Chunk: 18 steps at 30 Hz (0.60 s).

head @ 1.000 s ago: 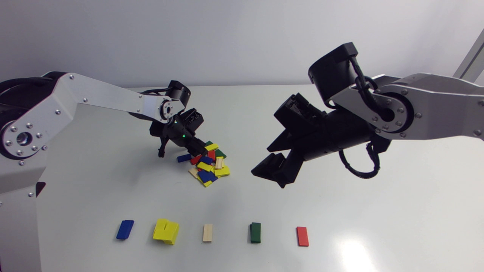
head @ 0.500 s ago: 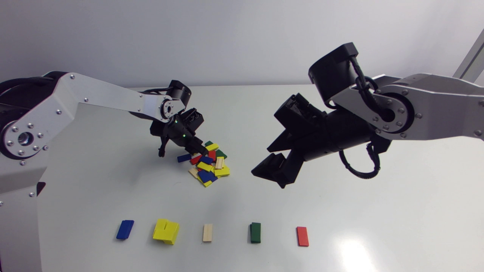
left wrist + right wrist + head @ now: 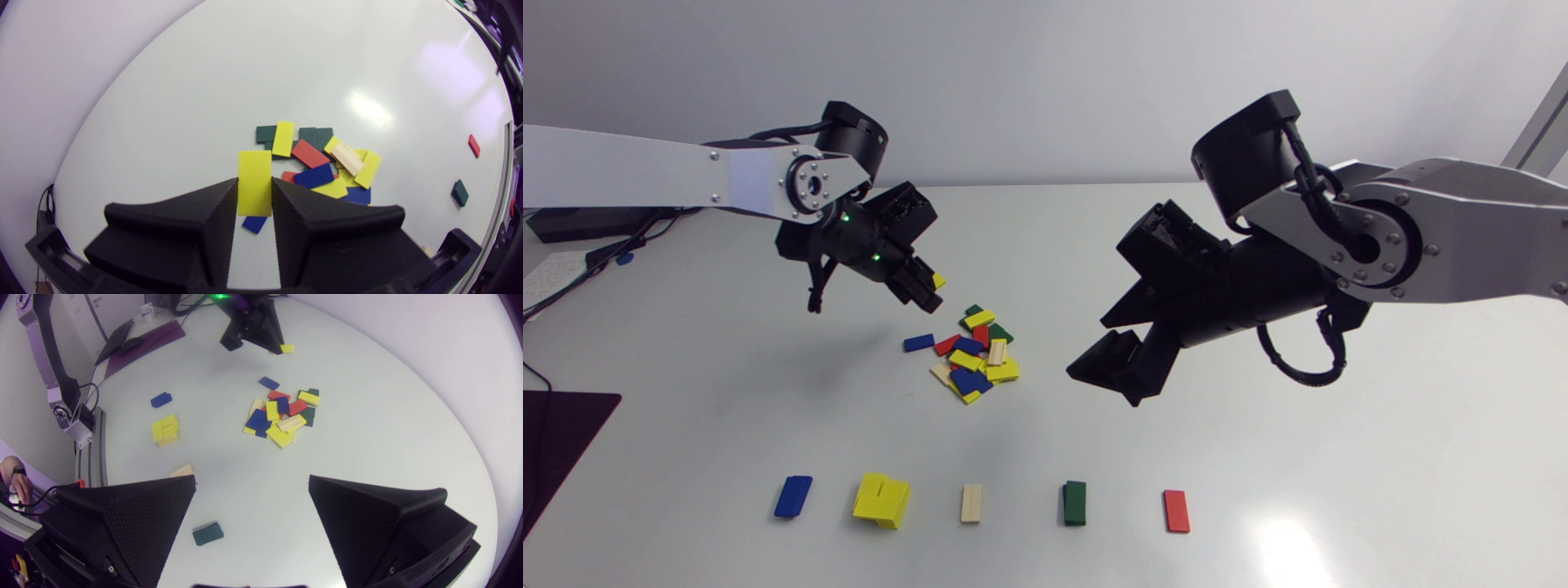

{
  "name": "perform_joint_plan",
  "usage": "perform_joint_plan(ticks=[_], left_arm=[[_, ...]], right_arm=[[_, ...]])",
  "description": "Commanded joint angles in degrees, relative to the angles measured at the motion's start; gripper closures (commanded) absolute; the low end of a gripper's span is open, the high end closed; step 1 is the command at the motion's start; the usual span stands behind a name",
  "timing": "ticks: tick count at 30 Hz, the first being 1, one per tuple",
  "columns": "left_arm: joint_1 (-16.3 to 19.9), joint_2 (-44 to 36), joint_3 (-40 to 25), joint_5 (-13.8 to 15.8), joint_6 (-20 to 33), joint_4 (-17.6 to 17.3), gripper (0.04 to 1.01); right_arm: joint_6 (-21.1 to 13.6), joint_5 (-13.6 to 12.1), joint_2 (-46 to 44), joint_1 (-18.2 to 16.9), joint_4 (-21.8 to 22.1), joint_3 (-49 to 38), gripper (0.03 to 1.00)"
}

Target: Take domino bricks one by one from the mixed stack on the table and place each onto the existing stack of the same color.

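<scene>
My left gripper [image 3: 929, 296] hangs above the table just left of the mixed pile [image 3: 972, 355], shut on a yellow brick [image 3: 254, 182] that stands between its fingers [image 3: 216, 212]. The same yellow brick [image 3: 287, 348] shows at that gripper's tip in the right wrist view. The pile [image 3: 322, 163] holds several yellow, blue, red, green and wood-coloured bricks. Along the front of the table stand the blue stack [image 3: 793, 496], yellow stack [image 3: 881, 500], wood stack [image 3: 971, 503], green stack [image 3: 1075, 502] and red stack [image 3: 1176, 510]. My right gripper [image 3: 1112, 369] hovers open to the right of the pile, with nothing between its fingers [image 3: 139, 514].
A single blue brick [image 3: 919, 342] lies apart at the pile's left side. A dark purple mat [image 3: 560, 441] lies at the table's left edge. Bare table surface [image 3: 1339, 457] stretches between the pile and the front row and out to the right.
My left gripper closed on a yellow brick at the pile's left edge, then rose up and to the left with it. The right arm has kept still.
</scene>
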Motion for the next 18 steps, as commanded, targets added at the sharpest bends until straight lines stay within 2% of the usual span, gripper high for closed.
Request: perform_joint_plan(ticks=[1, 4, 13, 18], left_arm=[[0.66, -3.32, -6.08, 1.62, 4.18, 0.11, 1.0], [1.45, -6.92, -10.92, 3.55, 7.7, 0.28, 1.0], [2.15, -18.61, -24.45, 6.37, 16.13, 0.37, 1.0], [1.71, -25.02, -30.87, 8.39, 20.53, -1.3, 1.0]], right_arm=[[-1.62, -0.56, -0.79, -0.3, -0.01, -1.85, 0.066], [-1.7, -0.64, -0.96, -0.39, -0.01, -2.2, 0.066], [-1.7, -0.82, -1.58, -0.3, -0.01, -2.82, 0.066], [-1.7, -0.91, -2.02, -0.21, 0.07, -3.26, 0.066]])
